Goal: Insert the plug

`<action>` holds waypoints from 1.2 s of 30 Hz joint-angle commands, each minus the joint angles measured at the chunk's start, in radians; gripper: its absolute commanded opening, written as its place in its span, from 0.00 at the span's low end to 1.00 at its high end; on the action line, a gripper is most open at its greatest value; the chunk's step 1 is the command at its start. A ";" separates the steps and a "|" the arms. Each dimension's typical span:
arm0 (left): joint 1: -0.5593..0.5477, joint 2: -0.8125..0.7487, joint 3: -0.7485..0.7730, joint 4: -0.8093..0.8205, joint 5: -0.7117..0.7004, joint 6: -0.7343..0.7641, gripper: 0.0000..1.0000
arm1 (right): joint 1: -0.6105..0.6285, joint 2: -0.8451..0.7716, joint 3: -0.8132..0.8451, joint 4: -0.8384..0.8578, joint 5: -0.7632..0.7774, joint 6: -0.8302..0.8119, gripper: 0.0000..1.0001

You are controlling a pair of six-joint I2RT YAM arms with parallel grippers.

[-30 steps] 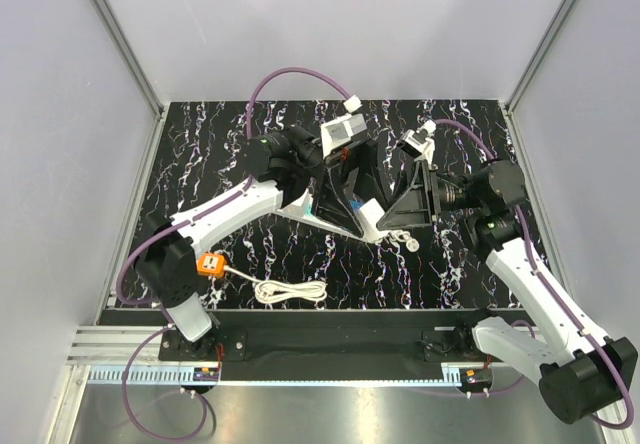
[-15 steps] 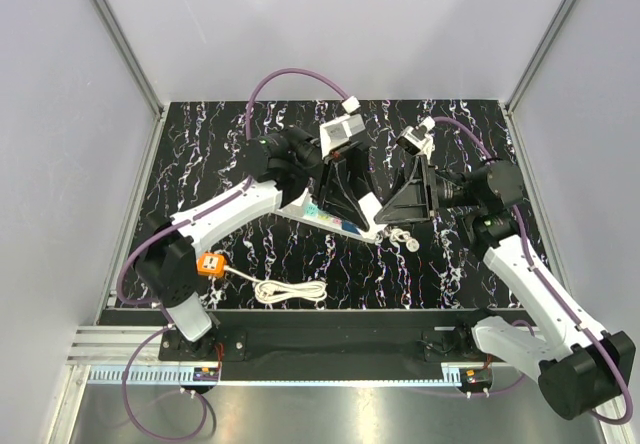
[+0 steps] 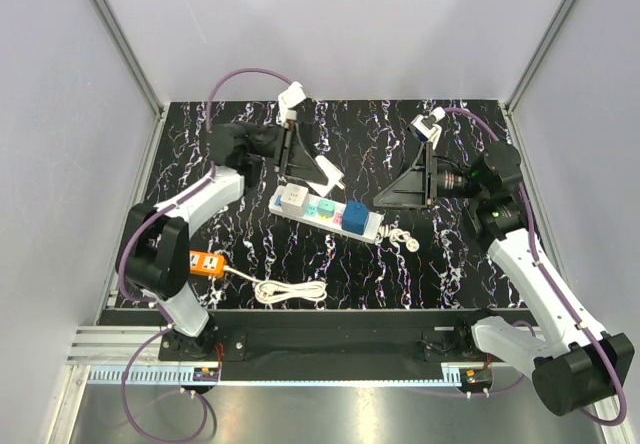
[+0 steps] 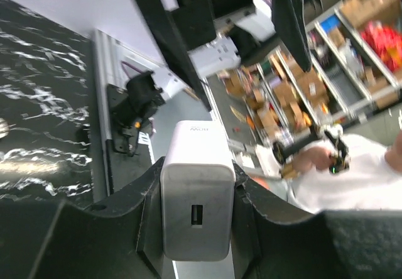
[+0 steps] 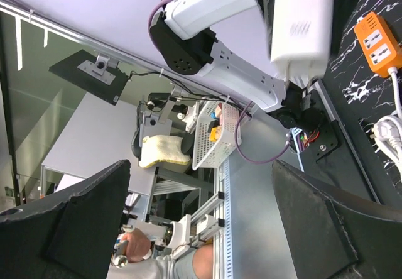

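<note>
Top external: plug (image 3: 355,214) on power strip (image 3: 373,226), near wide-open empty right gripper (image 3: 388,196); left gripper (image 3: 322,169) tight around white charger (image 4: 196,210).

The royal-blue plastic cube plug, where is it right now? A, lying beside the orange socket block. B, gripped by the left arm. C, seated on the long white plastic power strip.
C: the royal-blue cube plug sits on the white power strip, near its right end.

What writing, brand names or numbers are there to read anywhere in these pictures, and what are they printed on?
No text reads clearly.
White boxy plastic charger: small grey print near its top edge, too blurred to read.
Orange plastic socket block: no lettering legible.
Cardboard boxes on the background shelves: too small to read.
</note>
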 commanded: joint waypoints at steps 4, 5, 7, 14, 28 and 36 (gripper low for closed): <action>0.130 -0.088 0.020 0.219 -0.071 0.023 0.00 | -0.013 0.012 0.050 -0.015 0.007 -0.068 1.00; 0.171 -0.111 0.022 0.133 -0.090 0.085 0.00 | -0.013 0.014 0.049 -0.026 0.015 -0.073 1.00; 0.238 -0.155 0.038 -0.197 -0.151 0.391 0.00 | -0.014 0.021 0.044 -0.035 0.018 -0.086 1.00; 0.266 -0.274 0.452 -1.631 -0.741 1.432 0.00 | -0.016 0.031 0.053 -0.188 0.070 -0.172 1.00; 0.279 -0.528 0.021 -2.177 -1.581 1.455 0.00 | -0.017 0.015 -0.073 -0.393 0.213 -0.413 1.00; 0.282 -0.591 -0.185 -2.346 -1.605 1.389 0.00 | -0.017 0.043 -0.103 -0.417 0.282 -0.464 1.00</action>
